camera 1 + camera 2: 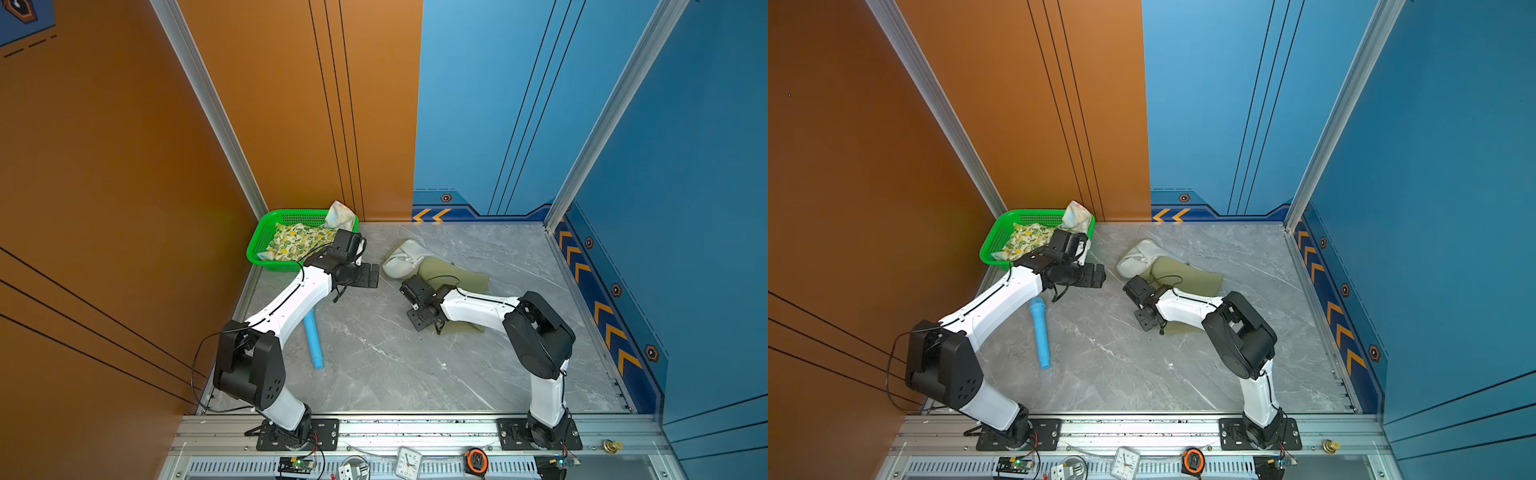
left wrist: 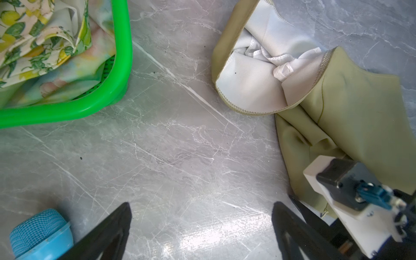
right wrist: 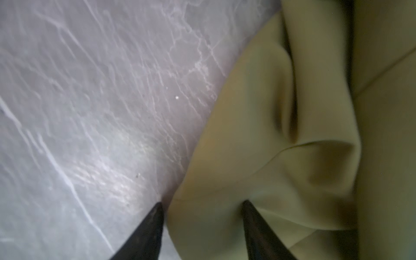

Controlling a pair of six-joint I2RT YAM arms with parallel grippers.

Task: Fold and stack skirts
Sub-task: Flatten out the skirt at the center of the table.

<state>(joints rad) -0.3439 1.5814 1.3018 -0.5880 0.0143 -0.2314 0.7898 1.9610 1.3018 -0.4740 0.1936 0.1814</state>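
Right gripper [image 3: 202,207] is down at the edge of the olive-green skirt [image 3: 281,146]. Its two tips stand apart, one on the bare marble table [image 3: 90,112] and one pressing into the cloth, with the skirt's hem in the gap between them, not yet pinched. The fabric bunches into a soft fold just ahead of that tip.

In both top views the olive-green skirt [image 1: 455,276] lies crumpled under and beyond the right gripper [image 1: 420,321], its white lining [image 1: 401,259] turned out at the end farthest from the wrist.

Left gripper [image 2: 202,216] hangs wide open with nothing in it, over bare table, fingertips pointing toward that white lining [image 2: 252,90], well apart from it.

Off to the left gripper's [image 1: 370,276] side sits the green basket [image 1: 266,224]. The lemon-print skirt [image 1: 297,241] lies inside, and the pastel flowered skirt [image 1: 341,215] is heaped at the corner just behind the wrist. A light-blue toy microphone [image 1: 1040,336] lies back under the left forearm.
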